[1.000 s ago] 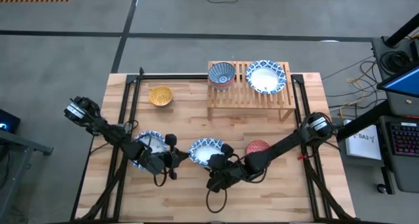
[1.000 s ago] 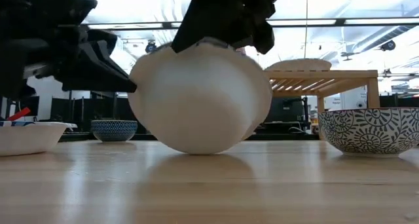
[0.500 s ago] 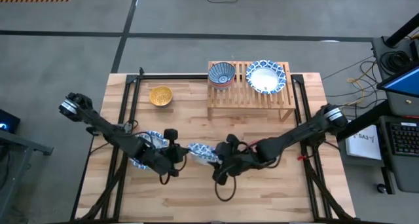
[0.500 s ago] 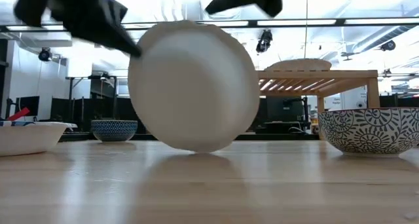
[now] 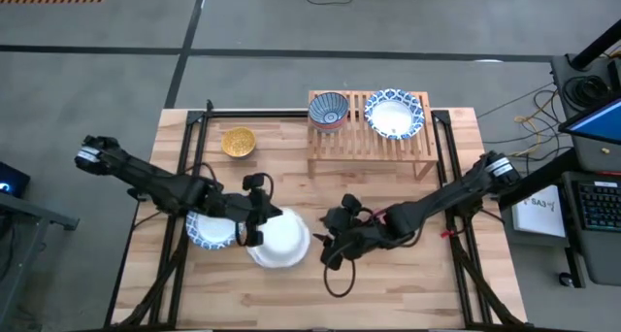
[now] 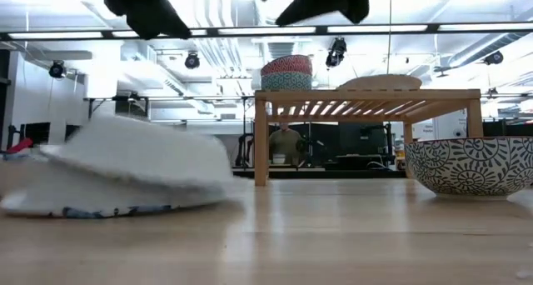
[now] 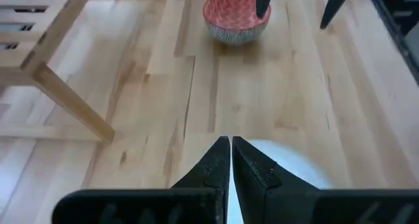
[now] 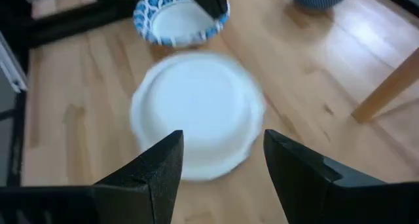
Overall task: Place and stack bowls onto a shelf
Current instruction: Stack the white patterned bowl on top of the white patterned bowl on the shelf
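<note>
The right gripper is spread wide, nothing held. An overturned large white-bottomed bowl is seen on the table just beside it. The left gripper is pinched closed over that bowl.

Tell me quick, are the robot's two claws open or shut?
Left gripper: shut, holding nothing.
Right gripper: open, holding nothing.
</note>
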Controlling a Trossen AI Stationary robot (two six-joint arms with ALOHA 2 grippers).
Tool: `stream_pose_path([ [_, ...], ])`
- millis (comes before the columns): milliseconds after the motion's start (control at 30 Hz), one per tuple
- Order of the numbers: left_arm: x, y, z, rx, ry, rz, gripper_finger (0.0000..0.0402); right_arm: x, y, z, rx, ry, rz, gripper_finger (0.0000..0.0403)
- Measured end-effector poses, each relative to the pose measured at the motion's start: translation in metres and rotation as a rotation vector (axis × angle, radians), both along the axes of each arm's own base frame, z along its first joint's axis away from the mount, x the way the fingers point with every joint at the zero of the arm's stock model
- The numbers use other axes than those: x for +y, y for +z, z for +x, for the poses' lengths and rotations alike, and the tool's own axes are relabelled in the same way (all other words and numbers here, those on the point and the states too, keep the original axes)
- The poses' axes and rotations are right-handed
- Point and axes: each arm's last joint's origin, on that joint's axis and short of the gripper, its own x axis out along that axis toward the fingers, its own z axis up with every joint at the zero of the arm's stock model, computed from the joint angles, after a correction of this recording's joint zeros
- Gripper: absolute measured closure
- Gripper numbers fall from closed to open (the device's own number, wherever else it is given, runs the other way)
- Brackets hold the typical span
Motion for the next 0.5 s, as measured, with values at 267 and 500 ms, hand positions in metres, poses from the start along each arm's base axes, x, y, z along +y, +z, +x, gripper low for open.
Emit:
stream_pose_path([
  [267, -0.010, -0.016, -0.017, 0.198, -0.088, -0.095, 0.0401, 0.006, -0.043, 0.016, 0.097, 0.009, 0.002, 0.0202],
  [500, -0.030, -0.045, -0.042, 0.277, -0.081, 0.078, 0.0401, 0.015, -0.094, 0.032, 0.248, 0.252, -0.278, 0.0202],
])
